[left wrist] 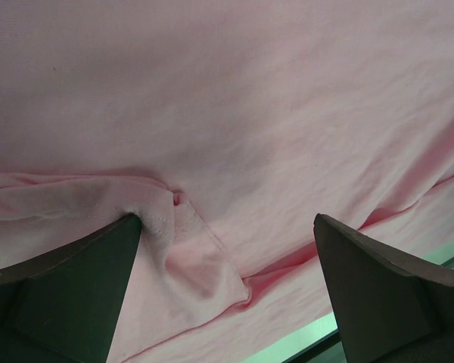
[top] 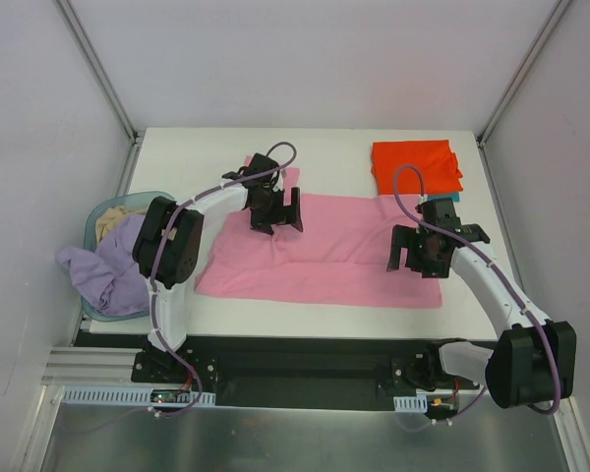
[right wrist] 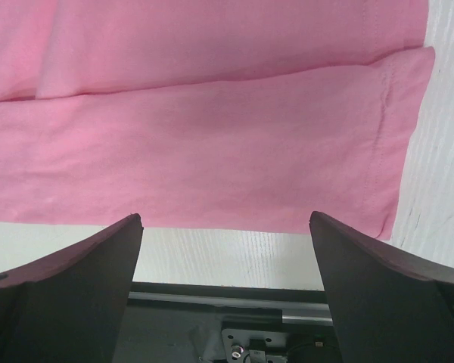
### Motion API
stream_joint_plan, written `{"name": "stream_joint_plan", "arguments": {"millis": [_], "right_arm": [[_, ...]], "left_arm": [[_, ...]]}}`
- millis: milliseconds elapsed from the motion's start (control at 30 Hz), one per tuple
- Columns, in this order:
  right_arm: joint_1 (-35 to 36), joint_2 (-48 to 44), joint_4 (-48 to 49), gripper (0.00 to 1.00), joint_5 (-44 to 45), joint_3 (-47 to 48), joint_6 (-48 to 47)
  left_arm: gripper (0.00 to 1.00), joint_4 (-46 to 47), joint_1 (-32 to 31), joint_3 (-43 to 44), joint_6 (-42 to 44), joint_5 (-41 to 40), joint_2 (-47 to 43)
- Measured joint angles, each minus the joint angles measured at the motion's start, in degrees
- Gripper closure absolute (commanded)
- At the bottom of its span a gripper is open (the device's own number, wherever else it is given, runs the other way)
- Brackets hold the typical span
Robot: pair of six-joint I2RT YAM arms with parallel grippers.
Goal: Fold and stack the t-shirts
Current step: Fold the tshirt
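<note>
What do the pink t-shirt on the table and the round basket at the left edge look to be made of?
The pink t-shirt looks like thin, matte, soft cloth, possibly cotton jersey: the wrist views show gentle wrinkles, a fine surface texture and a stitched hem. The basket seems to be smooth light-blue plastic, slightly translucent at its rim, though it is small in view.

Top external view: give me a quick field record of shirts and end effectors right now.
pink t-shirt: spread mid-table, lengthwise fold showing
orange-red t-shirt: folded, far right corner
teal t-shirt: beneath it, edge showing
lavender t-shirt: draped over basket, left
left end effector: open, over pink t-shirt's left
right end effector: open, over its right near corner
</note>
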Motion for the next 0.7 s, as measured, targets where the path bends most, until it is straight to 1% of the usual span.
{"name": "stream_joint_plan", "arguments": {"millis": [200,400,500,600,700], "right_arm": [[0.00,0.00,-0.07,0.03,0.46,0.00,0.00],[0.00,-0.09,-0.11,0.03,0.61,0.00,0.00],[0.00,-0.55,-0.09,0.03,0.42,-0.02,0.00],[0.04,-1.64,0.13,0.03,-0.50,-0.02,0.00],[0.44,-2.05,1.73,0.03,-3.28,-0.02,0.07]], "left_arm": [[0.01,0.07,-0.02,2.34,-0.13,0.17,1.57],[0.01,0.00,-0.02,1.22,-0.24,-0.63,0.02],[0.01,-0.74,-0.02,-1.09,-0.46,-2.54,-4.50],[0.01,-1.31,0.00,-3.50,-1.38,-5.57,-12.26],[0.01,-0.74,0.39,-5.14,-2.01,-7.74,-18.86]]}}
